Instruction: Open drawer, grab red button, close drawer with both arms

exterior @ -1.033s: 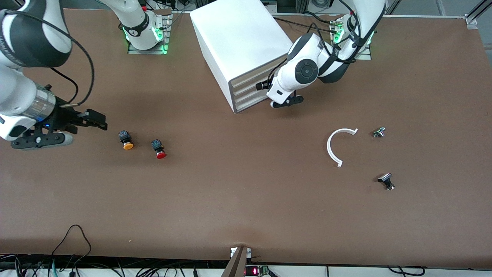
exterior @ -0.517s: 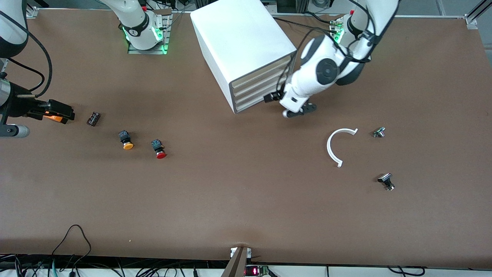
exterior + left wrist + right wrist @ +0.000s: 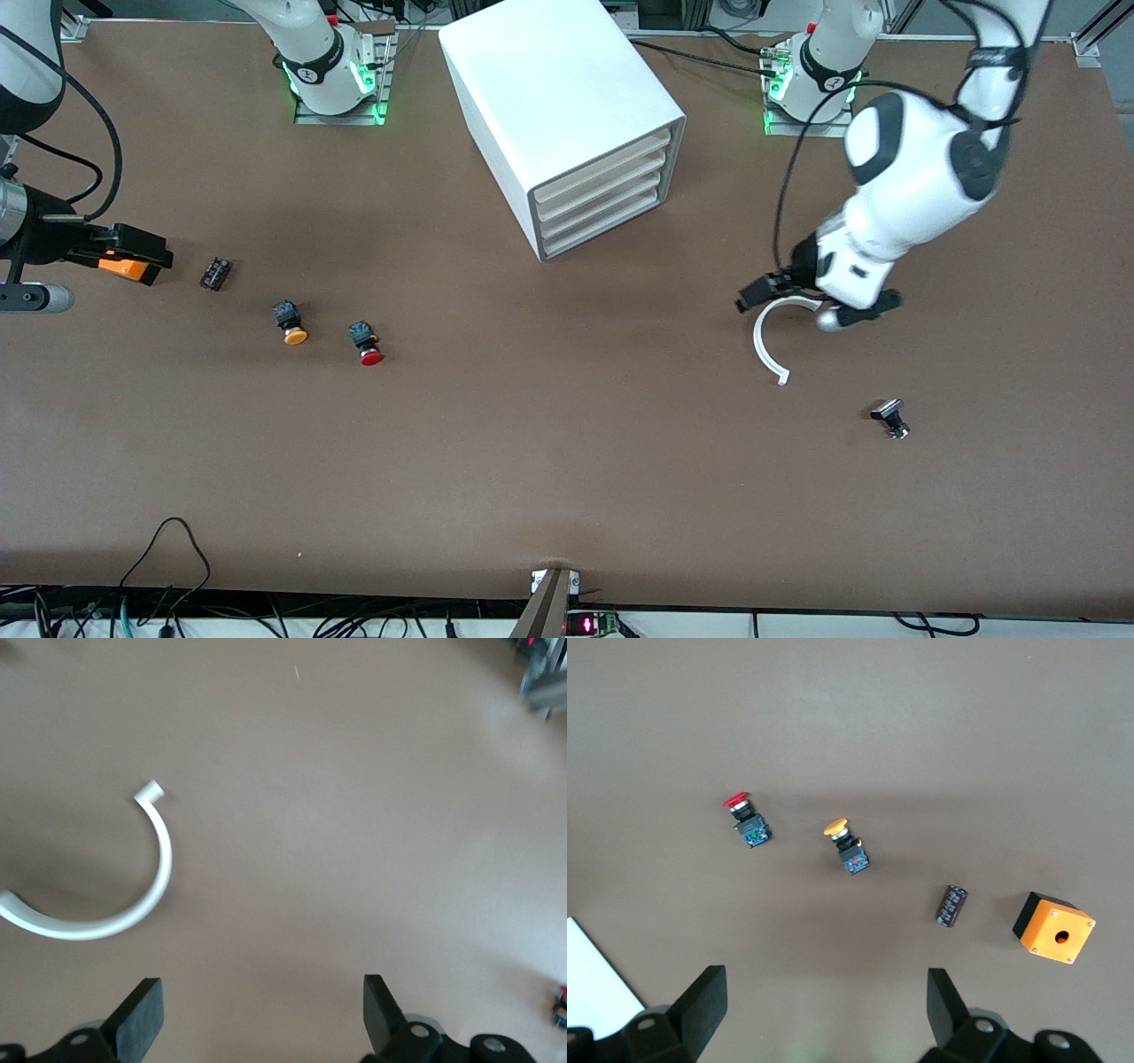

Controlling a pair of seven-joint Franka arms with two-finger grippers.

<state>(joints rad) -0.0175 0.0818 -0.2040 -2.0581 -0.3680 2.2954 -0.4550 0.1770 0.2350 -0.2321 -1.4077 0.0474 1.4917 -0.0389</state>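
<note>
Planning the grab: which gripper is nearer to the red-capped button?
The right. The right gripper hangs over the table's right-arm end, a few small parts away from the red button. The left gripper is over the white curved piece, toward the left arm's end.

the front camera looked down from high across the table (image 3: 567,461), bases along the frame's top. the left wrist camera hung close over the white ring (image 3: 133,912), which sat right of centre in the front view. the right wrist camera looked down from higher over both buttons, the red button (image 3: 747,819) among them, shared with the front view's left.
</note>
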